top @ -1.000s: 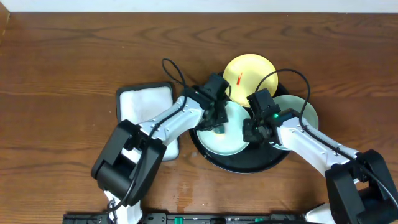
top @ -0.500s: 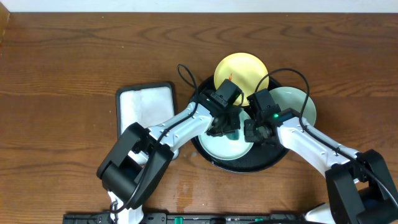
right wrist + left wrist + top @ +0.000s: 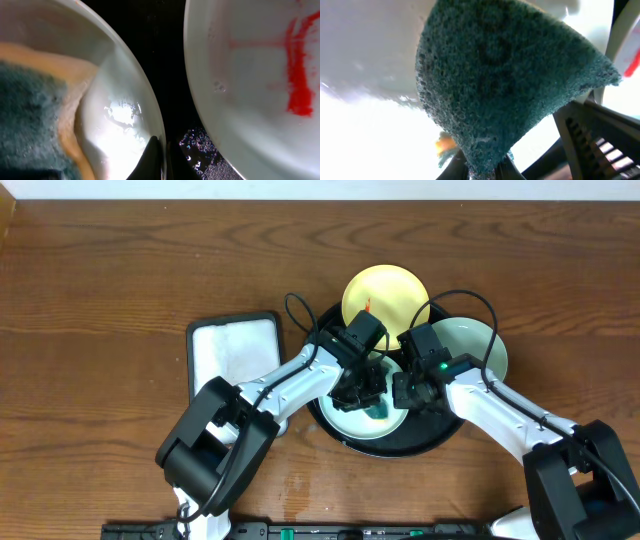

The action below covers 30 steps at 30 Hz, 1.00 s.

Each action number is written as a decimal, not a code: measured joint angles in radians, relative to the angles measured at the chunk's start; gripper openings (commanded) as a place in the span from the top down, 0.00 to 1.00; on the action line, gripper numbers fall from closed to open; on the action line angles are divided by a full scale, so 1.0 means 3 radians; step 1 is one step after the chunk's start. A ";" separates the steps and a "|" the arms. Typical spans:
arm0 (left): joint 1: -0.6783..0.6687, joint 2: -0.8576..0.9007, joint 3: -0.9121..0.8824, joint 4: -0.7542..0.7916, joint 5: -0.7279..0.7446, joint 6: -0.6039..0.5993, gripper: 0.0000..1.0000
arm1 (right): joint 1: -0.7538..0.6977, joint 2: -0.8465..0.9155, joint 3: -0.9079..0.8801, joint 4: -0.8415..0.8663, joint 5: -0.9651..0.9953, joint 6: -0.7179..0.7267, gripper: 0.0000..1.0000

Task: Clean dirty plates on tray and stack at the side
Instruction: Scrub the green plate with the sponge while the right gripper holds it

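Overhead view of two robot arms meeting over a black tray (image 3: pixel 395 448). In the last second the left gripper (image 3: pixel 368 392) has swept from the left side of the near plate (image 3: pixel 350 420) toward its middle. Its fingers pinch a teal sponge (image 3: pixel 505 85), which now presses on the plate's face. The yellow plate (image 3: pixel 385 288), on the tray's far rim, has slid a little left. The right gripper (image 3: pixel 408 395) has barely moved; its fingers look pressed together on the near plate's right rim, steadying it. This reads as mid-scrub on the first plate. No red shows on it in the wrist views. The yellow plate and the right plate (image 3: pixel 478 345) both carry a red smear (image 3: pixel 295 75), so most of the job remains and nothing is stacked yet.

The table (image 3: pixel 120 280) is dark brown wood. A white tray (image 3: pixel 232 345) sits just left of the black one. A pale strip runs along the far edge.
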 measured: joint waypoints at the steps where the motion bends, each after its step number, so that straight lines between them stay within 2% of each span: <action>1: 0.0000 0.0000 0.0000 0.0000 0.0042 -0.0020 0.91 | 0.0000 0.0000 -0.0001 0.0000 0.0000 -0.0001 0.99; 5: 0.0000 0.0001 0.0000 -0.0003 0.0135 -0.0062 0.89 | 0.0000 0.0000 0.0000 0.0000 0.0000 0.0000 0.99; 10: 0.0056 0.0062 0.0000 0.0000 0.0008 -0.0079 0.89 | 0.0000 0.0000 -0.0001 -0.0001 0.0000 -0.0001 0.99; 15: 0.0161 0.0134 0.0024 -0.0076 -0.0025 0.0106 0.92 | 0.0000 0.0000 -0.0001 -0.0006 -0.0047 -0.0001 0.99; 19: 0.0248 0.0136 0.0112 -0.0360 -0.0188 0.0276 0.92 | 0.0000 0.0000 -0.0001 -0.0013 -0.0108 0.0000 0.99; 26: 0.0481 0.0153 0.0333 -0.1203 -0.0683 0.0506 0.92 | 0.0000 0.0000 0.0000 -0.0011 -0.0111 0.0000 0.99; 30: 0.0491 0.0167 0.0380 -0.1255 -0.0771 0.0544 0.92 | 0.0000 0.0000 -0.0001 -0.0011 -0.0122 0.0000 0.99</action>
